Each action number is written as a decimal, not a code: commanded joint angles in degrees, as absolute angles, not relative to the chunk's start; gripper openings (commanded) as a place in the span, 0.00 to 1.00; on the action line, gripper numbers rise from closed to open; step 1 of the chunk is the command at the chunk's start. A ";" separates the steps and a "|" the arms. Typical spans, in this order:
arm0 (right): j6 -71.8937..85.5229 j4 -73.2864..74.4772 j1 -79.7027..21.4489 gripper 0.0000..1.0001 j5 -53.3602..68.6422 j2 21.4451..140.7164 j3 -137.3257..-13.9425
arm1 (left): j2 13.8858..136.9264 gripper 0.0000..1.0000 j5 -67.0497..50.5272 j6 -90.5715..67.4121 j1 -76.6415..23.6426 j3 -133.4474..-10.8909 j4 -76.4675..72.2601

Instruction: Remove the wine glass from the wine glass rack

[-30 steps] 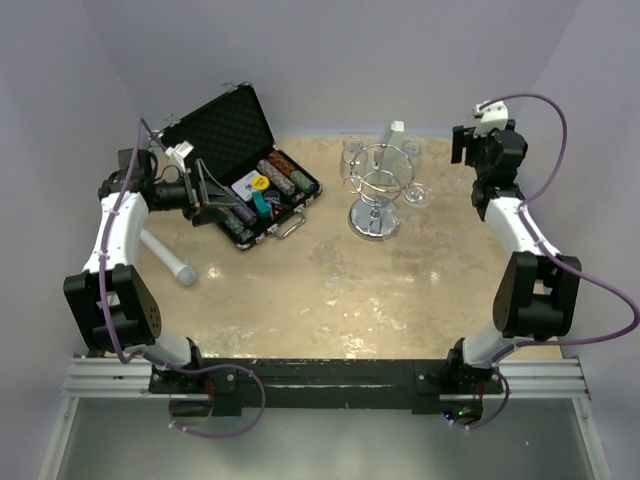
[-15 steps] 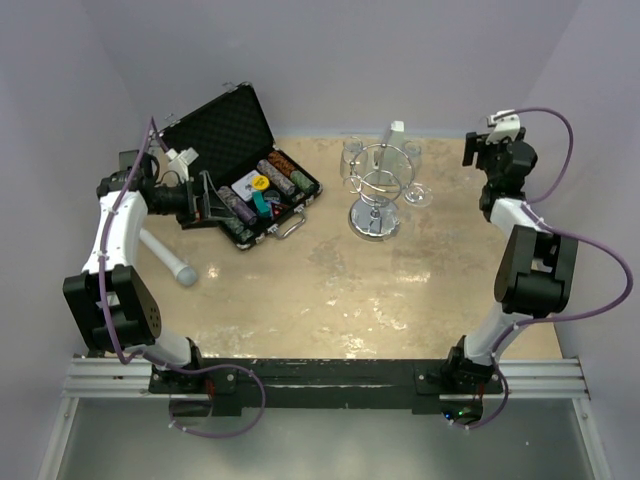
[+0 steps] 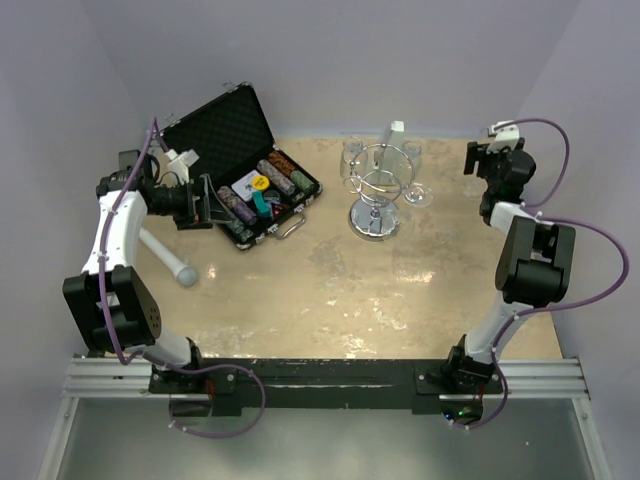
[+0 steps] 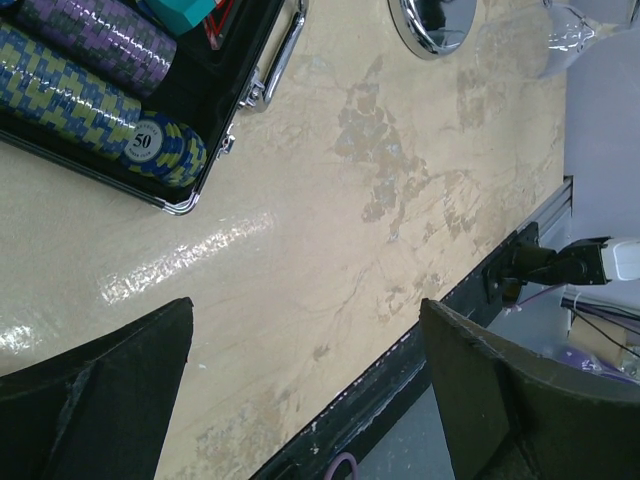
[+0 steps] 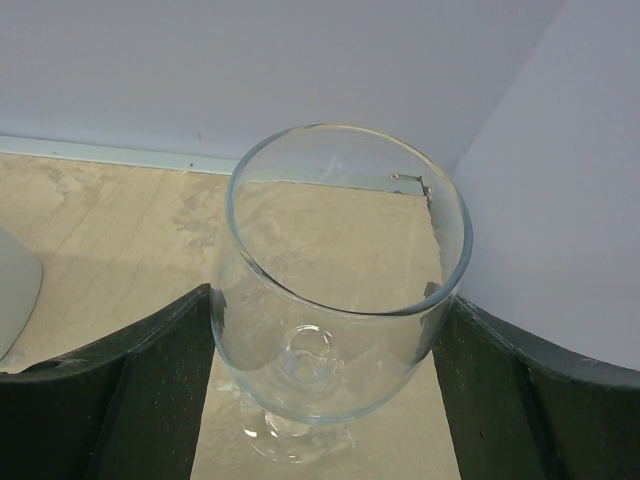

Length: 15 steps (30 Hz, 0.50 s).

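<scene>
R end effector swung rightward, gripping wine glass; L end effector spread wide.

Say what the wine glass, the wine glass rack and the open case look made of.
Wine glass: clear, glossy glass; its own stem shows through the bowl.
Wine glass rack: thin metal wire with a chrome-like finish on a round mirrored base that gives bright reflections.
Case: black shell with shiny, metal-looking edging and handle. The lid's dark textured lining is possibly foam, though that is hard to tell.
</scene>
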<state>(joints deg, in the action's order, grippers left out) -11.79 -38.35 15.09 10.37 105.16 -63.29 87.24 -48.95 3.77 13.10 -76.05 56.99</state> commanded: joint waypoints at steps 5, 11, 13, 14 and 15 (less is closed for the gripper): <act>-12.92 -45.88 15.91 0.52 11.25 104.50 -63.02 | 84.81 1.00 -48.60 6.06 13.10 -76.03 57.66; -13.01 -45.35 16.26 0.54 11.43 105.03 -62.84 | 84.46 1.00 -48.52 6.06 13.10 -75.76 57.74; -13.09 -45.18 16.26 0.54 11.43 105.20 -62.75 | 84.29 1.00 -48.34 5.98 13.18 -75.59 57.92; -13.10 -45.18 16.26 0.55 11.43 105.29 -62.67 | 84.37 1.00 -48.34 6.06 13.10 -75.50 57.92; -13.27 -45.09 16.35 0.55 11.43 105.38 -62.58 | 84.20 1.00 -48.34 6.24 13.18 -75.41 58.01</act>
